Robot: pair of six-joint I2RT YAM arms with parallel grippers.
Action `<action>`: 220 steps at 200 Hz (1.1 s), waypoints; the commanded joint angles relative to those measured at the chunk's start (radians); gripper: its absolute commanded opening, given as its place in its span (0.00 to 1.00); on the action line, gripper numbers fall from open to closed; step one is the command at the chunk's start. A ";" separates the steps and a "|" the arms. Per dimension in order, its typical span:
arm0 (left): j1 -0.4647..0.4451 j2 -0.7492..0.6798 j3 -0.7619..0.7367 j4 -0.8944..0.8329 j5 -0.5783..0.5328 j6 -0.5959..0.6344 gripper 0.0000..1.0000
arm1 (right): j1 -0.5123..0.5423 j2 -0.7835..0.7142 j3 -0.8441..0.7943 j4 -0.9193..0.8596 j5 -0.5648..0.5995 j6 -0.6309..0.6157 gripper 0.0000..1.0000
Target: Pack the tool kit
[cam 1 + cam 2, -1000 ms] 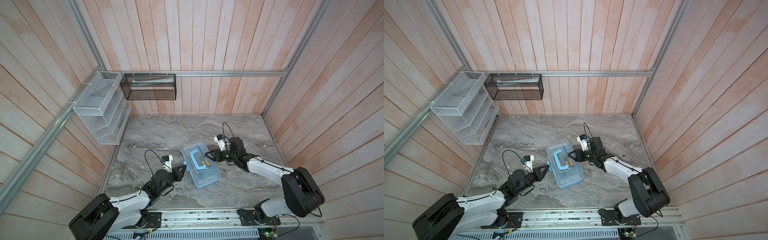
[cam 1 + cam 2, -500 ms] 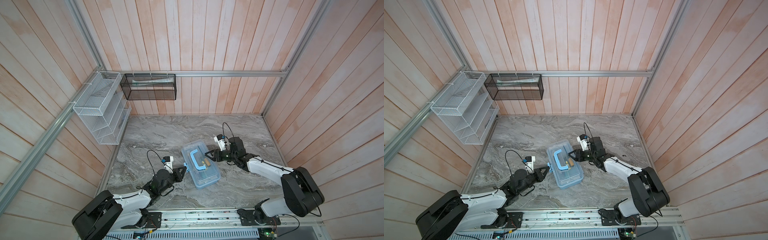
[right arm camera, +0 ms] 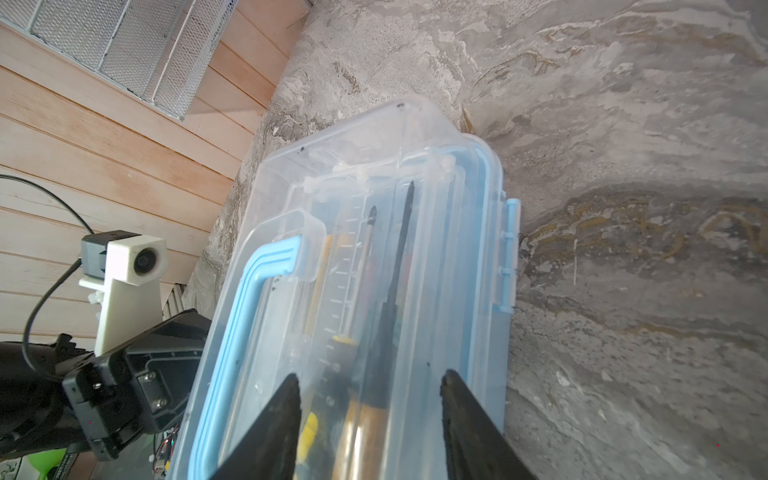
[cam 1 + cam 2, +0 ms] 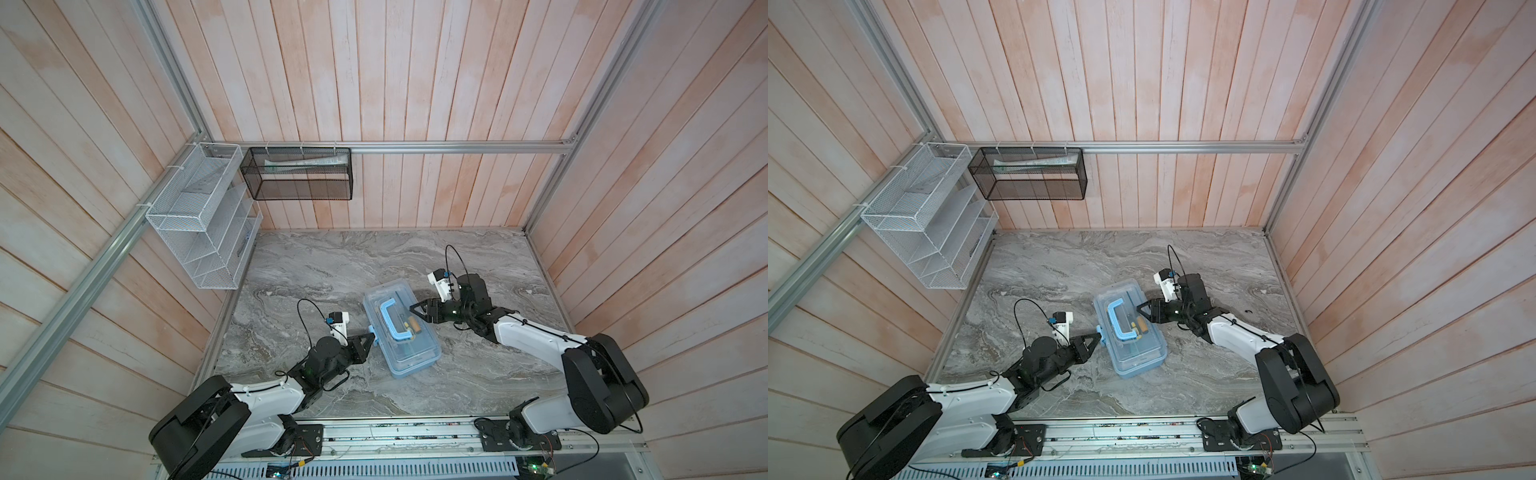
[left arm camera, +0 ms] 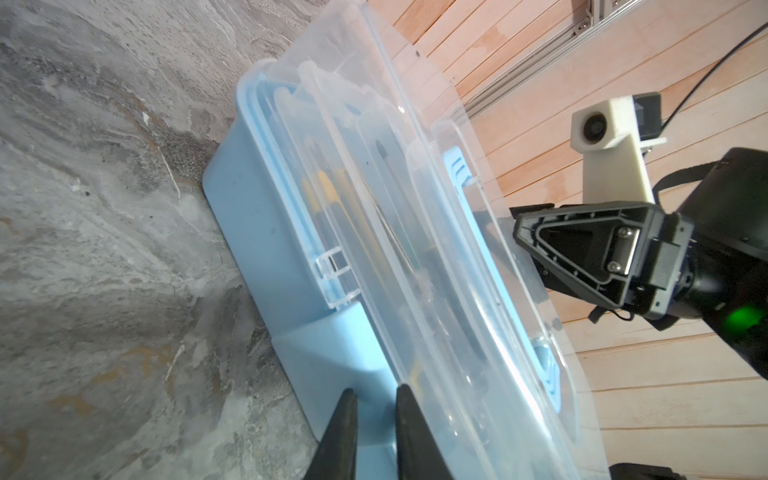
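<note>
The clear-lidded light blue tool kit [image 4: 415, 353] lies central on the tabletop [image 4: 332, 270] between the left claw [image 4: 371, 333], slightly open at its latch [image 4: 376, 341], and the right claw [image 4: 412, 308], spread above it.

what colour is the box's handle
The handle is light blue, clearest in the right wrist view.

The box [image 5: 249, 232] is smooth light-blue plastic under a glossy, clear plastic lid [image 3: 374, 166]. The surface [image 4: 332, 266] looks like matt grey veined stone. Walls [image 4: 374, 83] are pale, matt wood planks; the rack [image 4: 187, 203] is white-coated wire mesh.
</note>
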 commanded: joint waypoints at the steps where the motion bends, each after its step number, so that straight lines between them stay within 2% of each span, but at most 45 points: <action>1: -0.002 0.013 0.025 0.028 0.019 0.017 0.19 | 0.012 0.039 -0.017 -0.094 -0.010 -0.007 0.51; 145: -0.022 0.073 0.067 0.043 0.046 0.024 0.11 | 0.011 0.032 -0.026 -0.088 -0.011 -0.002 0.51; 220: -0.043 0.084 0.129 -0.020 0.046 0.054 0.08 | 0.016 0.034 -0.032 -0.064 -0.024 0.013 0.50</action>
